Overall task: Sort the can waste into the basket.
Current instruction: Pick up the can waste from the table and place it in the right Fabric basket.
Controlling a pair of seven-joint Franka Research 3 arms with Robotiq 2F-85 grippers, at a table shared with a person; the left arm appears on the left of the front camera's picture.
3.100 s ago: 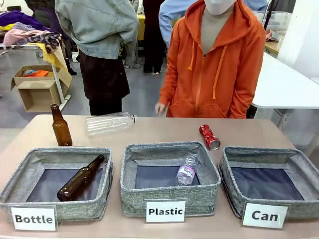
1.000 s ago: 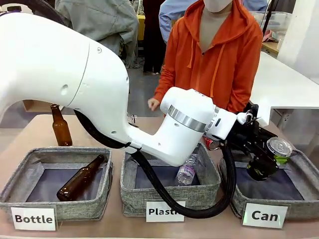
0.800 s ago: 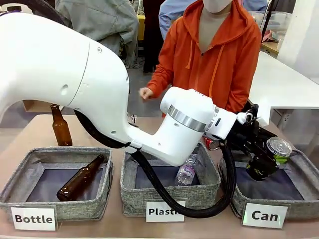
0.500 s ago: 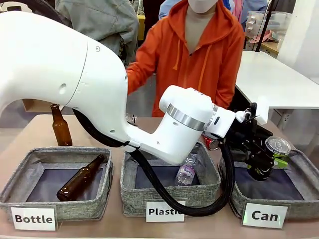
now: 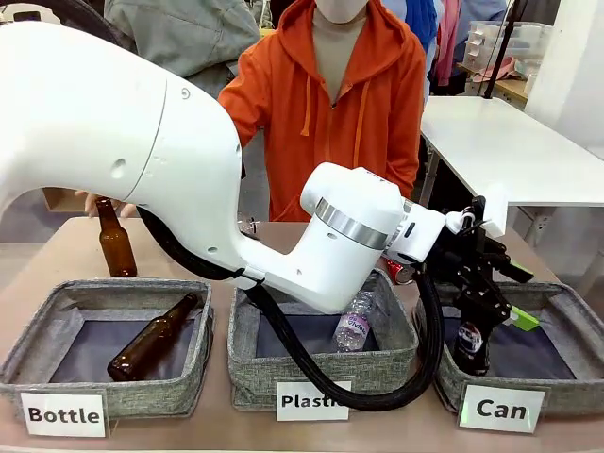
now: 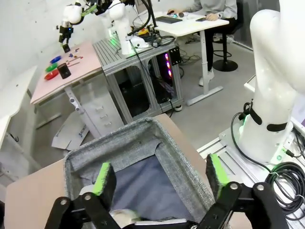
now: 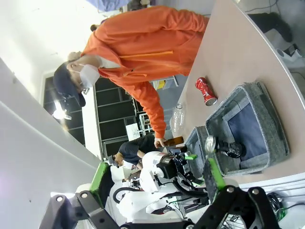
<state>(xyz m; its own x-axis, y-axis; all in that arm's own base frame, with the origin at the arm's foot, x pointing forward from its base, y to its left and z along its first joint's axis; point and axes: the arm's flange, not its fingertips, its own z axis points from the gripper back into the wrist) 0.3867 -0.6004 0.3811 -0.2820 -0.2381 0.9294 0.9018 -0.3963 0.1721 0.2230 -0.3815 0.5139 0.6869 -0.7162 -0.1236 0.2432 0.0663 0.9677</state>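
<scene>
Pepsi can (image 5: pixel 471 345) inside Can basket (image 5: pixel 572 398), left tool (image 6: pixel 159 174) above it spread apart; right tool (image 7: pixel 155 174) also apart, empty

On the bench (image 5: pixel 57 247), a brown bottle (image 5: pixel 115 247) stands upright far left. A second brown bottle (image 5: pixel 151 338) lies tilted in the near-left "Bottle" basket (image 5: pixel 104 288). A small clear bottle (image 5: pixel 353 323) leans in the middle "Plastic" basket (image 5: pixel 253 373).
</scene>
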